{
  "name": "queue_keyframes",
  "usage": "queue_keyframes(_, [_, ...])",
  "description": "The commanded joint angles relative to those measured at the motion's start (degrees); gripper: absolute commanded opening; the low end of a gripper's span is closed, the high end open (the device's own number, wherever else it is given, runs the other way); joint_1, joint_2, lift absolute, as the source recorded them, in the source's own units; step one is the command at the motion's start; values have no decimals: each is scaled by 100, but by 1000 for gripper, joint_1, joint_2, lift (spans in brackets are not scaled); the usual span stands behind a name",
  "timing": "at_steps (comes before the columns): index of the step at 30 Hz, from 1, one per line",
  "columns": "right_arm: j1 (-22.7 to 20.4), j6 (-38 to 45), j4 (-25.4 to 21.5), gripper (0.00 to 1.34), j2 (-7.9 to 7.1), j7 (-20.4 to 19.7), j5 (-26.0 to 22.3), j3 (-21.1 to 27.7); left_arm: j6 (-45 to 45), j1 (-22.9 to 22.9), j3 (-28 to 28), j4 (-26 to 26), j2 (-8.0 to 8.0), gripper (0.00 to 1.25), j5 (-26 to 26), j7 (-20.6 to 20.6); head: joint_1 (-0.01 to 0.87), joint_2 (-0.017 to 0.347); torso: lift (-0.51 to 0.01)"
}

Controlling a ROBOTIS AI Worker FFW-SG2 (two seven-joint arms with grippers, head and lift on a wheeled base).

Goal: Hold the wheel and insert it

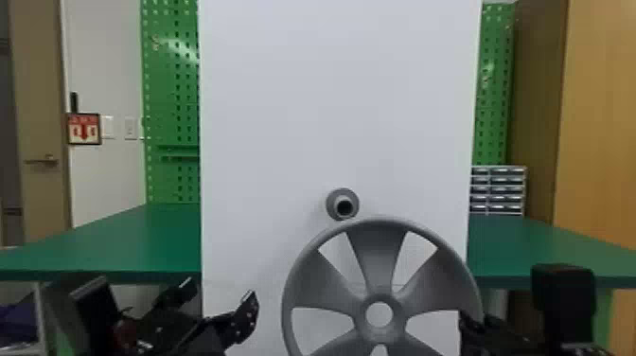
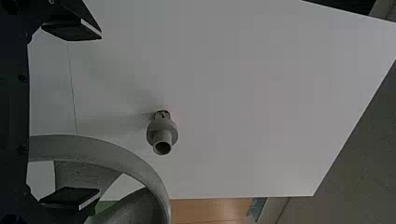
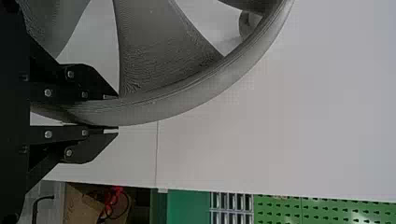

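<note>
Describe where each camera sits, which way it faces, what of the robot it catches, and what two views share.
Left wrist view: on the left wrist, facing the panel, peg and part of the wheel; left gripper open.
Right wrist view: on the right wrist, facing wheel and panel; right gripper straddles the rim.
Head view: on the head, looking forward and down; both grippers low.
Head and left wrist views share peg, panel and wheel.

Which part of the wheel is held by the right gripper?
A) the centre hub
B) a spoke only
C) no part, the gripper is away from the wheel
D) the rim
D: the right gripper has its fingers on both sides of the rim of the wheel.
</note>
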State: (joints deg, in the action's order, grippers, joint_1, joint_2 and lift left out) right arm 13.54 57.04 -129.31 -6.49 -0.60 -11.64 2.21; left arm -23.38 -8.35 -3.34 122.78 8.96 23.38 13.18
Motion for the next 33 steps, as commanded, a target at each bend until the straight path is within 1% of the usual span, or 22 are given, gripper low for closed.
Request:
queue_keyframes(1, [167,193,-50,207,-1,7,-5,-19,0,0,0,0,0,1147,0,0,97,15,-442])
queue_keyframes(33, [1002,765,-147,209,-19,42,-5,-177,0,9,-26,-9,0,1147,0,-26,97,15,-442])
